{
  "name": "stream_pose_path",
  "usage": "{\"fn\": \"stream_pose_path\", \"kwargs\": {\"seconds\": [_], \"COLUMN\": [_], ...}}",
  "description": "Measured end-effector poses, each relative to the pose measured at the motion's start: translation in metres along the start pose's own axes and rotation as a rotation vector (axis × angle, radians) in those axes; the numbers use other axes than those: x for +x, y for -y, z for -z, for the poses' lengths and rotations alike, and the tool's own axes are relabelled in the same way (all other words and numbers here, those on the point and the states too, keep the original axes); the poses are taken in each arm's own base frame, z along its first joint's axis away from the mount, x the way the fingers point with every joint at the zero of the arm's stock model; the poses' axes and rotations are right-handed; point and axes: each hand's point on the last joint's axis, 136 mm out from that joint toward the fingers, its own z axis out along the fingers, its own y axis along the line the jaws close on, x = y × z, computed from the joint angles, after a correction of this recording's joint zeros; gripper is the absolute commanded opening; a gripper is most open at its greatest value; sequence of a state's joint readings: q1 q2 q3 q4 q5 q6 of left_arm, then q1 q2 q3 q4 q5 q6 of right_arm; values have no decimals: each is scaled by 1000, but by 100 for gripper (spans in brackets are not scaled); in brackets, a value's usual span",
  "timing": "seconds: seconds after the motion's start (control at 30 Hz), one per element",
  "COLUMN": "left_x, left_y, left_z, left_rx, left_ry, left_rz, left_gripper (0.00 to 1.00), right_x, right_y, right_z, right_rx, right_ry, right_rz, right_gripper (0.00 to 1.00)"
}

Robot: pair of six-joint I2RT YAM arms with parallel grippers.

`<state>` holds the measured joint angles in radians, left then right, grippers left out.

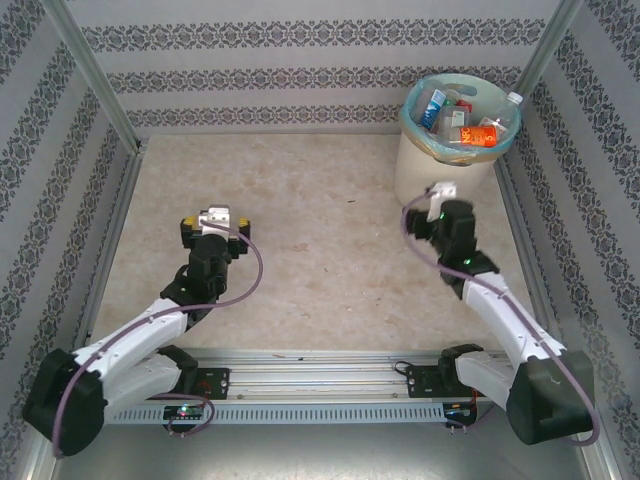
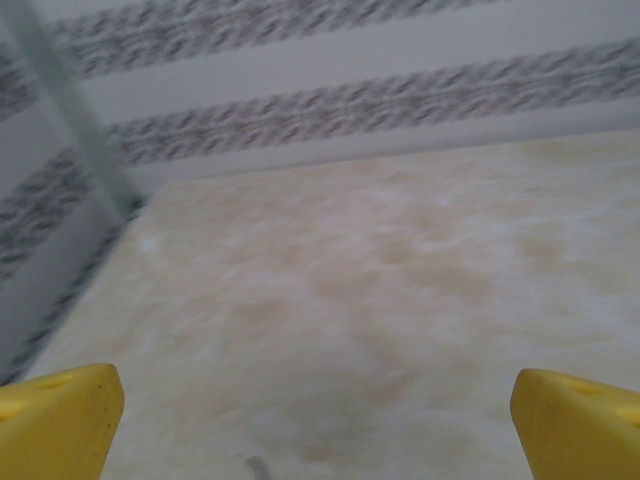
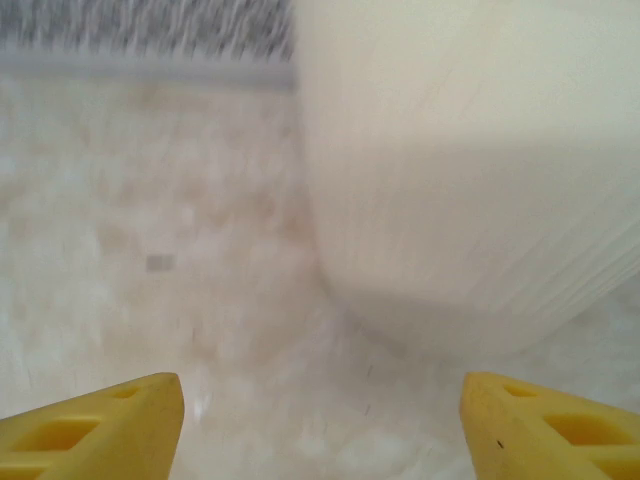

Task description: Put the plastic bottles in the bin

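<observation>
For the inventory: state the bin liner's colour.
The liner is light blue-green, clearest from the top camera.

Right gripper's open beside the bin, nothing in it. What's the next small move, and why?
Probably draw the right gripper back from the bin: its jaws stand open and empty, and the plastic bottles in view all lie inside the bin.

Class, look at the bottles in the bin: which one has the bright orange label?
The bottle lying at the near right of the bin, just inside its rim. Its label is bright orange; the others around it show blue or red.
</observation>
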<state>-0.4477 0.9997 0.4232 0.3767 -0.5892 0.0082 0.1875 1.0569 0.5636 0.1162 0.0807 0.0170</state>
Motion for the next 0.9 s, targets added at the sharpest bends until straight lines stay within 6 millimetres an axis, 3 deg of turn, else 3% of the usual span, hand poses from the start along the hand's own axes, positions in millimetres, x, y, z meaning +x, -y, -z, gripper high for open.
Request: {"fn": "stream_pose_path", "kwargs": {"seconds": [0.07,0.23,0.37,0.43,0.57,0.6,0.63,0.67,0.9], "left_x": [22,65,104,118,125,128,132,133,96], "left_y": [-25,-69,-75,-70,-60,-55,-52,-50,-51], "left_z": [-11,-31,-47,-51,-67,-70,-72,-72,-88], "left_rx": [-86,-186,-144,-94,-21,2,18,27,28], "left_ry": [-32,-92,-129,-145,-119,-118,-125,-131,-41], "left_rz": [-1,54,88,109,153,155,157,160,185], "left_gripper": [100,100,100,100,100,100,100,100,100], "right_x": [33,51,75,75,73,80,89,93,55], "right_y": [-2,0,1,8,48,57,61,65,78], "right_z": [-6,-26,-42,-45,-43,-44,-46,-46,-53], "right_rx": [-5,10,13,16,104,136,157,182,252], "right_ry": [-37,19,12,35,147,146,123,105,188], "right_rz": [49,92,121,106,-5,-36,-55,-79,-122], "right_gripper": [75,76,76,77,79,84,96,98,98]}}
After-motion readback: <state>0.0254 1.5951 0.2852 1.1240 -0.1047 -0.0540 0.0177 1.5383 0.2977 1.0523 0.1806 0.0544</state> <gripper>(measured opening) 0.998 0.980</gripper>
